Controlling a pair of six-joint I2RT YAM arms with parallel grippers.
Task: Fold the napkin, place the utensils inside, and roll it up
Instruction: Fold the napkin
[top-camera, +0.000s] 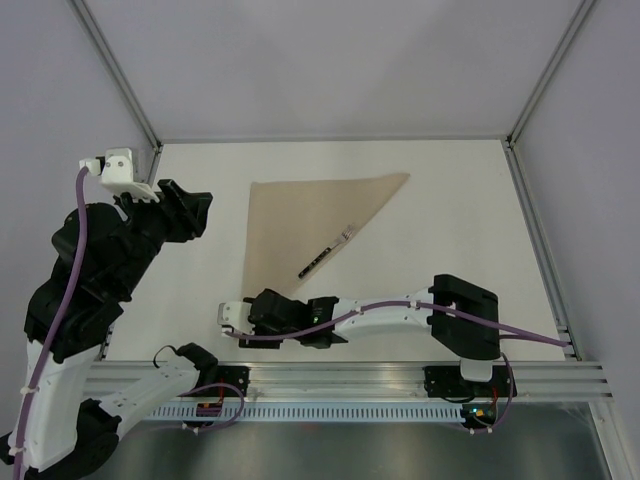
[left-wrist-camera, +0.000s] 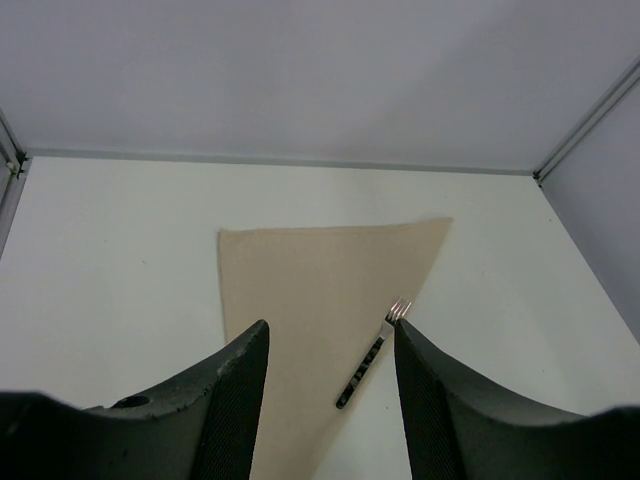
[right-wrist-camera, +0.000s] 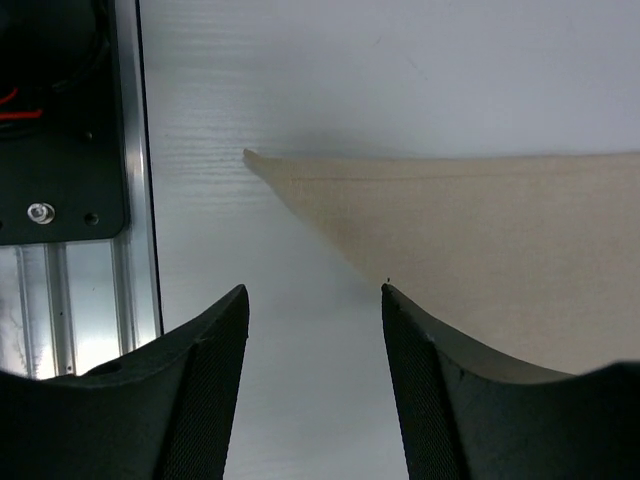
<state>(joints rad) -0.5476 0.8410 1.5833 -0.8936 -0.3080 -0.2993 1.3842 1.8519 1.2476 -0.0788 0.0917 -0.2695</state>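
- The right gripper (right-wrist-camera: 312, 300) is hovering with its jaws apart and nothing between them, just over the near tip of the napkin (top-camera: 300, 225). If it is pinching too shallowly, it is likely catching only the top layer and pulling the fold apart.
- The fork (top-camera: 327, 251) is lying right along the napkin's long diagonal edge, so any tug on that tip is risking sliding it onto the bare worktop (top-camera: 450, 230) or leaving it outside the roll.
- The left gripper (left-wrist-camera: 330, 335) is hanging empty with its jaws apart, raised near the worktop's left edge, well apart from the cloth.
- The napkin is lying as a flat triangle around the worktop's middle, with its square corner far-left.
- The fork's long axis is running along that diagonal, tines pointing toward the far right corner and black handle toward the near left.
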